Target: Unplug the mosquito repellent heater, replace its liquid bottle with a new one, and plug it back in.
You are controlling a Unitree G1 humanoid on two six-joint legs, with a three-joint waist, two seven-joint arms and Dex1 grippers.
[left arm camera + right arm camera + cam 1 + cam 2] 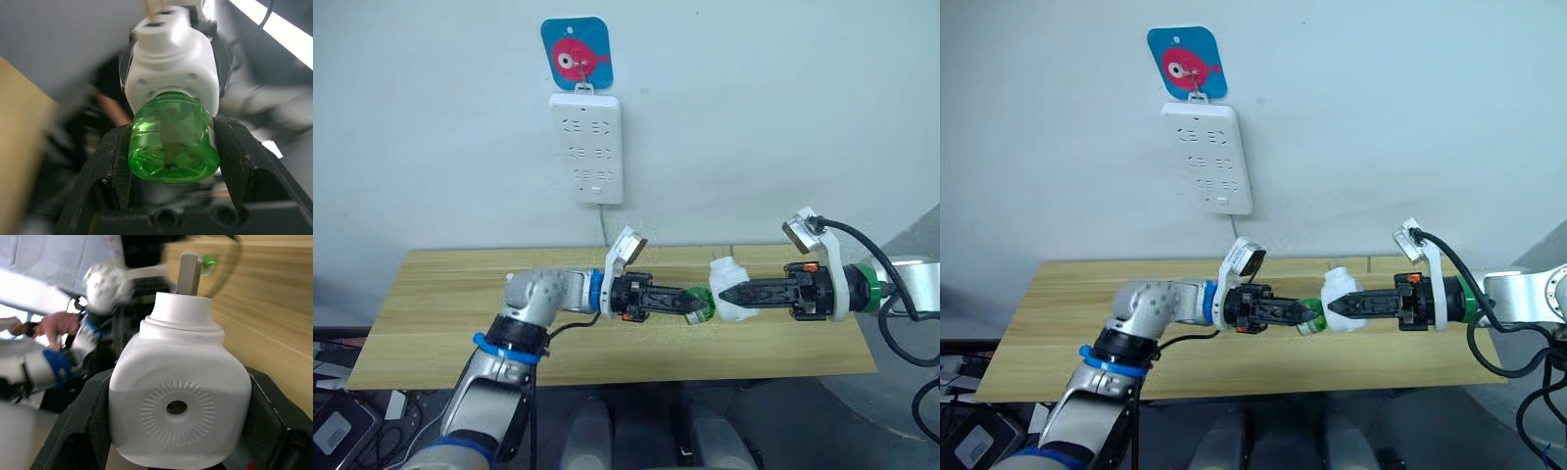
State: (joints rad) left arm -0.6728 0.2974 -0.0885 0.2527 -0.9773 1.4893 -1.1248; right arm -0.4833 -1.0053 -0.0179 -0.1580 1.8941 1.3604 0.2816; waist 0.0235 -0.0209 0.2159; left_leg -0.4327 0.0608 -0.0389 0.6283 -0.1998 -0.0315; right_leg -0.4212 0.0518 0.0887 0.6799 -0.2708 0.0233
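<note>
The mosquito repellent heater, a small white rounded unit, hangs above the table's middle with my right gripper shut on it. The right wrist view shows its round vented face with a centre hole between the black fingers. A green liquid bottle sits at the heater's left side, and my left gripper is shut on it. In the left wrist view the bottle has its base toward the camera and its neck meets the heater's underside. The two grippers point at each other.
A long white power strip hangs on the wall under a blue fish hook, its cable dropping behind the wooden table. A person's hand shows in the right wrist view's background.
</note>
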